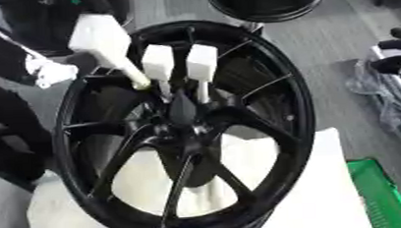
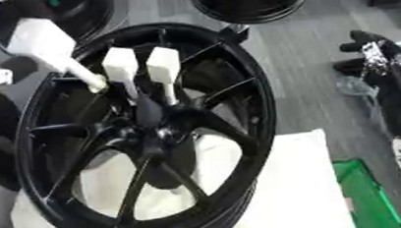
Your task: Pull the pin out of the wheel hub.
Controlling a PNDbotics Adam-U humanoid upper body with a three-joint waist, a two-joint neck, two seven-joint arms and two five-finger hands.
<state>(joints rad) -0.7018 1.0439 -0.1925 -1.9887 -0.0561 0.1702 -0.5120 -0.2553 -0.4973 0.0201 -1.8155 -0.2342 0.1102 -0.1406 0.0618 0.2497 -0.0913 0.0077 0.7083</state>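
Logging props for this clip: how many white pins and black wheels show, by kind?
White pins: 3, one tilted out at the upper left, two upright side by side at the hub.
Black wheels: 3, the spoked wheel on the white padding, and two more wheels partly in view behind it.
Total: 6.

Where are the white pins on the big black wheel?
Two white pins stick up near the wheel hub, in the upper middle of the black wheel, which lies on a white cloth. A third one, in the air, leans away to the left.
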